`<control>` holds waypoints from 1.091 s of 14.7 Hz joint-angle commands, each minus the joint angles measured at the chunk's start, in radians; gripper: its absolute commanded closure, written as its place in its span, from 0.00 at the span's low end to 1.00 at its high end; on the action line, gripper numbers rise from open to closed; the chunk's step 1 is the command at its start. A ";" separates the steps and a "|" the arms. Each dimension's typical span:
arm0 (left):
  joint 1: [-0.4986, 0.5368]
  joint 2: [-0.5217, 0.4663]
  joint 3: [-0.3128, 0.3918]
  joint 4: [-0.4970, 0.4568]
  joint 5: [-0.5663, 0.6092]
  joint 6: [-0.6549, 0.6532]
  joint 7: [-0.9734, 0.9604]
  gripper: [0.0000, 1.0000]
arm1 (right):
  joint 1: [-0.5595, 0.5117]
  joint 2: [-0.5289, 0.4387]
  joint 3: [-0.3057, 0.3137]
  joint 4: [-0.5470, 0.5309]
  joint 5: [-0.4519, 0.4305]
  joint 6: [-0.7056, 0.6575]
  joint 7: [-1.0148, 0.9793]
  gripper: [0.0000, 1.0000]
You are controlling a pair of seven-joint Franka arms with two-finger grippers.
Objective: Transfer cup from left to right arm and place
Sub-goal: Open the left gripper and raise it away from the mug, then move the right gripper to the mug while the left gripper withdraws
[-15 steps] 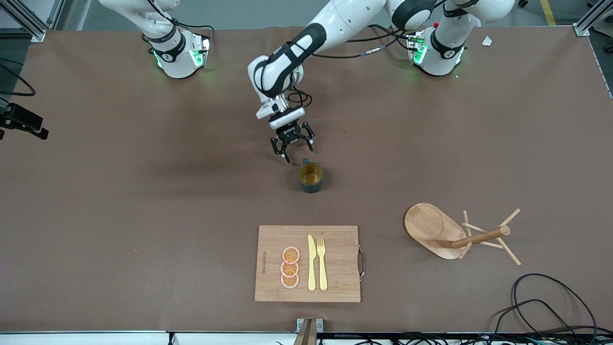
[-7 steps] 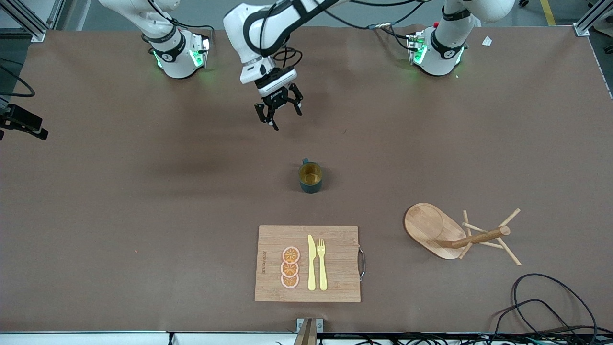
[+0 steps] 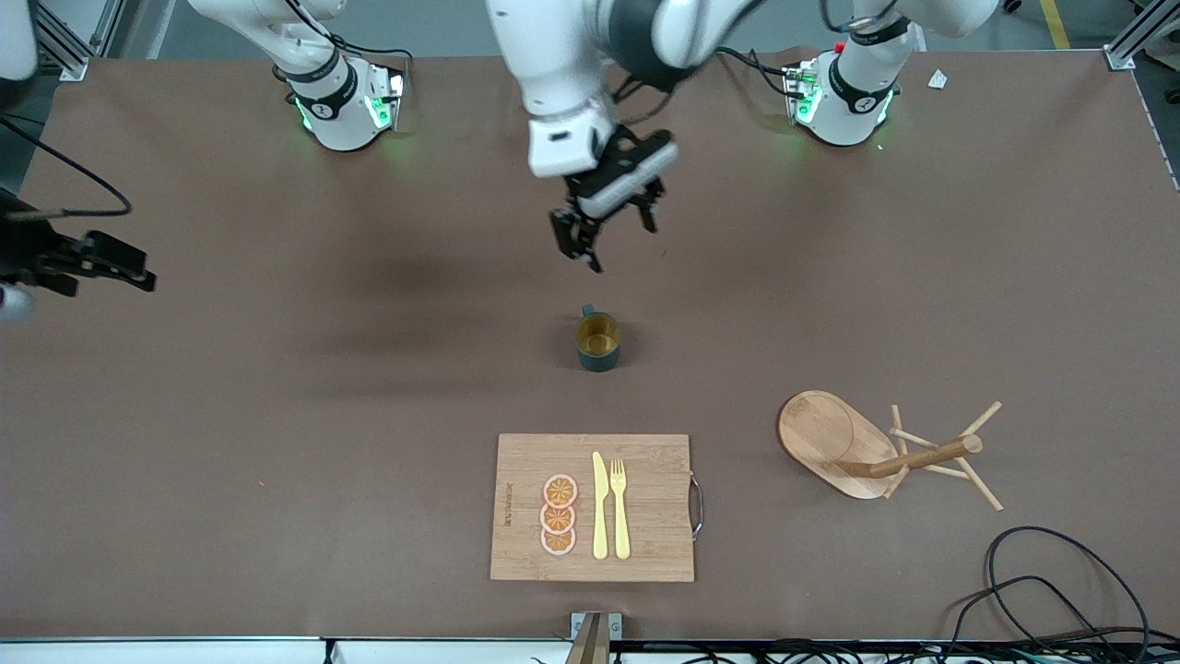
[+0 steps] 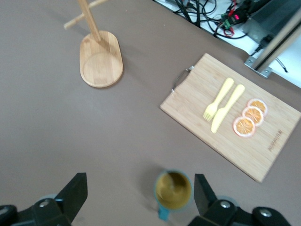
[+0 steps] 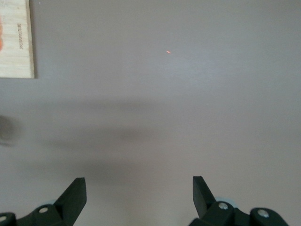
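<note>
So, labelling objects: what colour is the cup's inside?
Tan-yellow inside the cup, clearest in the left wrist view.

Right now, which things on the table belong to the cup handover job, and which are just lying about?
Job: cup; left hand, open above the table; right hand, open.
Lying about: cutting board, orange slices, knife, fork, peg rack.

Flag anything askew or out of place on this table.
The wooden peg rack stands upright on its base near the cutting board. The cup stands upright; cutlery and slices lie neatly on the cutting board.
</note>
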 commanded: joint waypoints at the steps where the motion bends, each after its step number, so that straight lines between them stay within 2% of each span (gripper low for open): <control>1: 0.166 -0.060 -0.021 -0.016 -0.095 0.000 0.211 0.00 | 0.088 0.019 0.000 -0.007 0.016 0.017 0.188 0.00; 5: 0.338 -0.103 -0.013 -0.014 -0.198 0.000 0.492 0.00 | 0.242 0.094 -0.001 -0.004 0.062 0.095 0.519 0.00; 9: 0.516 -0.177 -0.006 -0.016 -0.379 0.000 0.737 0.00 | 0.399 0.204 -0.001 0.011 0.058 0.225 0.831 0.00; 11: 0.587 -0.228 -0.002 -0.028 -0.437 -0.020 0.889 0.00 | 0.447 0.281 -0.001 0.074 0.058 0.247 0.964 0.00; 13: 0.628 -0.260 0.011 -0.025 -0.477 -0.066 1.044 0.00 | 0.490 0.371 -0.001 0.161 0.056 0.250 1.079 0.00; 16: 0.648 -0.295 0.086 -0.032 -0.506 -0.160 1.240 0.00 | 0.540 0.447 0.000 0.195 0.061 0.330 1.193 0.00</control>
